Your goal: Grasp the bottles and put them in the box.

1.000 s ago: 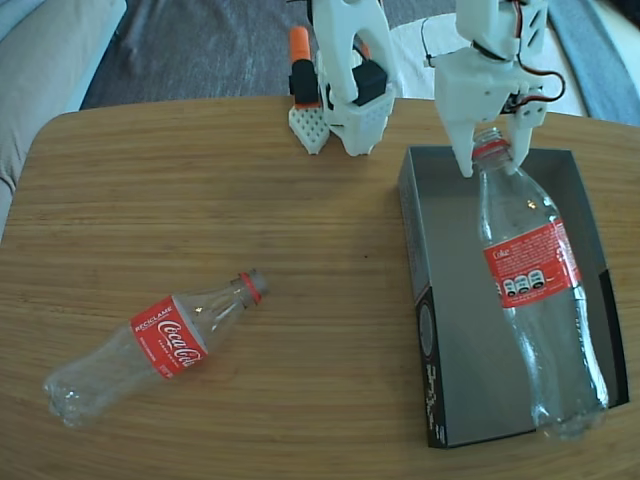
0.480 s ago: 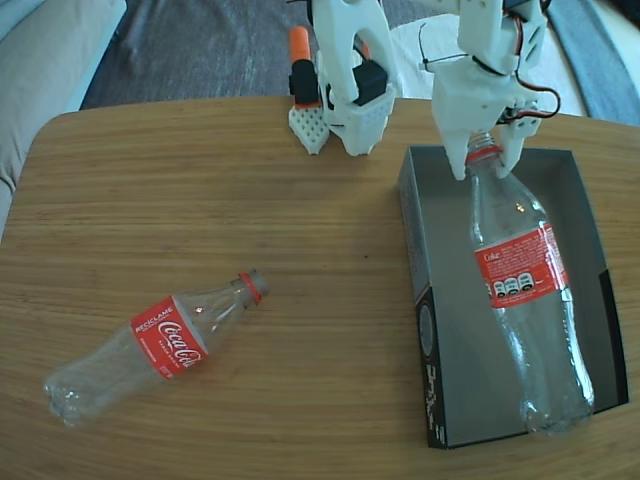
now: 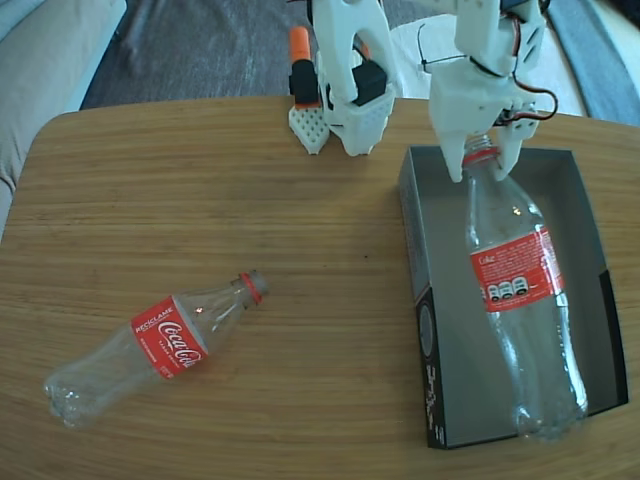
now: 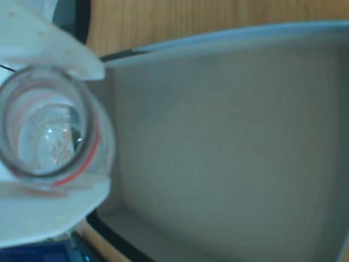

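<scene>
Compared with the earlier frames of the fixed view, the clear plastic Coca-Cola bottle with red wraparound label (image 3: 512,290) held over the shallow cardboard box with grey floor and black outer sides (image 3: 440,330) has shifted toward the left of that view: its base now lies near the middle of the near wall, and its label sits further left and lower. The neck has sunk slightly. The second clear plastic bottle with red label (image 3: 150,347) is unchanged, lying on its side on the round wooden table (image 3: 200,190), well apart from the box, neck pointing toward the far right.

The held bottle hangs over the box, base at the near end, neck at the far end. The white two-finger gripper (image 3: 482,158) descends from above at the far end of the box and is clamped on that bottle's neck at the red ring. In the wrist view the open mouth of the bottle (image 4: 46,123) sits pressed between the two white fingers (image 4: 52,210), with the grey box floor (image 4: 229,142) beyond.

Behind, the white arm base (image 3: 345,90) stands at the far table edge.
</scene>
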`<control>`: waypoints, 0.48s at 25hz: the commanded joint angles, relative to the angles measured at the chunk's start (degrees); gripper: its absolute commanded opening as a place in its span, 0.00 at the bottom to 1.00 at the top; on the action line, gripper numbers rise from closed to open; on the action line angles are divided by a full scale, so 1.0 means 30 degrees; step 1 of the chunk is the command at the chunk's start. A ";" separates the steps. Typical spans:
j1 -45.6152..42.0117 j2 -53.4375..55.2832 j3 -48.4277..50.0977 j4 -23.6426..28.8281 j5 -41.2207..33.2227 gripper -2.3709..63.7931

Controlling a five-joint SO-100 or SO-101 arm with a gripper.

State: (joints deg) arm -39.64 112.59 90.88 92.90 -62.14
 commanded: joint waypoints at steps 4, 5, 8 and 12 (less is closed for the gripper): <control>0.2051 0.0762 -0.0762 0.0029 0.0000 0.03; 0.2168 0.0762 -0.0850 0.0029 0.0000 0.03; 0.2227 0.0791 -0.0996 -0.0146 0.0176 0.03; 0.2227 0.0791 -0.1025 0.0000 0.0234 0.03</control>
State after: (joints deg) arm -33.22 112.59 90.88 92.99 -61.70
